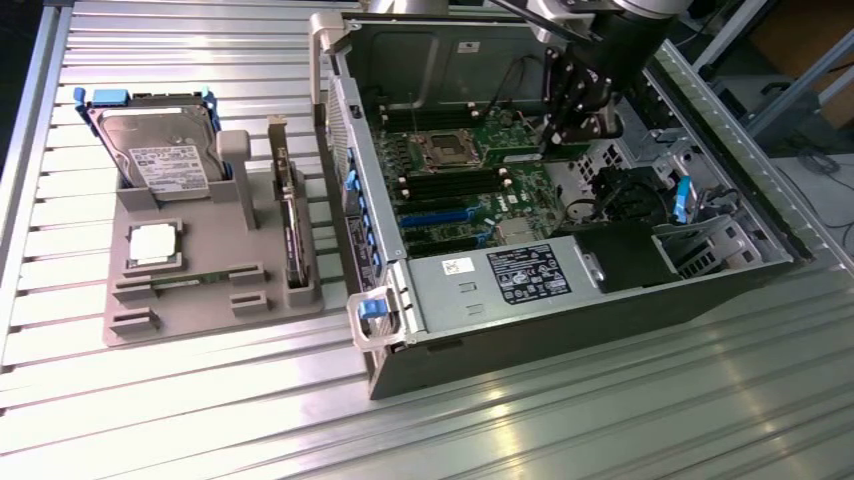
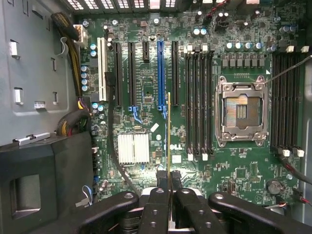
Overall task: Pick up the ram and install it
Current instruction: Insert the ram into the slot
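Hovering over the motherboard (image 2: pixel 161 161) inside the open computer case (image 1: pixel 561 330), claw (image 2: pixel 168 181) clamped on the ram (image 2: pixel 168 131), edge-on. Black power-supply label (image 1: pixel 531 270) unreadable.

Little can be read. On the motherboard (image 2: pixel 161 146), white letters near the silver heat sink (image 2: pixel 133 148) appear to spell "DELL", standing upright in the wrist view. The power supply (image 1: pixel 527 275) at the near edge of the computer case (image 1: pixel 561 330) carries a black label with white print and a small white sticker beside it; neither is legible. The hard drive (image 1: pixel 160 160) standing at the far edge of the grey tray (image 1: pixel 200 320) bears a white label, its print too small to make out.
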Available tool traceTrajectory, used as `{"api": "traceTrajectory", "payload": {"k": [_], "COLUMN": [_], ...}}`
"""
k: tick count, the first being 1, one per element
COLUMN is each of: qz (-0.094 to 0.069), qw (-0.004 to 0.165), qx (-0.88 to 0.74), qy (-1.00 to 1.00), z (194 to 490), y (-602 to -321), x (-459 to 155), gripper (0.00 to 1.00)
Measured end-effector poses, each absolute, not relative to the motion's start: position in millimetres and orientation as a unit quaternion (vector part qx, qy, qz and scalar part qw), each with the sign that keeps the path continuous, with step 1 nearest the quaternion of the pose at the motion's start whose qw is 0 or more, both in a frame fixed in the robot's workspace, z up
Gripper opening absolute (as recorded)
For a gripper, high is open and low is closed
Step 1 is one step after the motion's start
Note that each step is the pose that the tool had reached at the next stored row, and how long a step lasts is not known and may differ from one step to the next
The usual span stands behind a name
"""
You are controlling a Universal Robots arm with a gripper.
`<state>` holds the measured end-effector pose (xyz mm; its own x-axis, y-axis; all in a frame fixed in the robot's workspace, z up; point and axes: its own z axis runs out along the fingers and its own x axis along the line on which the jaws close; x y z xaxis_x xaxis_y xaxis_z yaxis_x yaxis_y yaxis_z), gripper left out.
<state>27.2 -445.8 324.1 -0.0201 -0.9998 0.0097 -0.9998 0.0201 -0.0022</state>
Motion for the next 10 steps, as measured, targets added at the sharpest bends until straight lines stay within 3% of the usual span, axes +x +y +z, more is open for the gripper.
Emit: {"api": "traceTrajectory", "payload": {"k": [10], "qz": [0.004], "qw": [0.003], "qx": [0.700], "qy": [-0.714], "z": [320.4], "y": [-445.8], "x": [27.2], "gripper": [0.12]}}
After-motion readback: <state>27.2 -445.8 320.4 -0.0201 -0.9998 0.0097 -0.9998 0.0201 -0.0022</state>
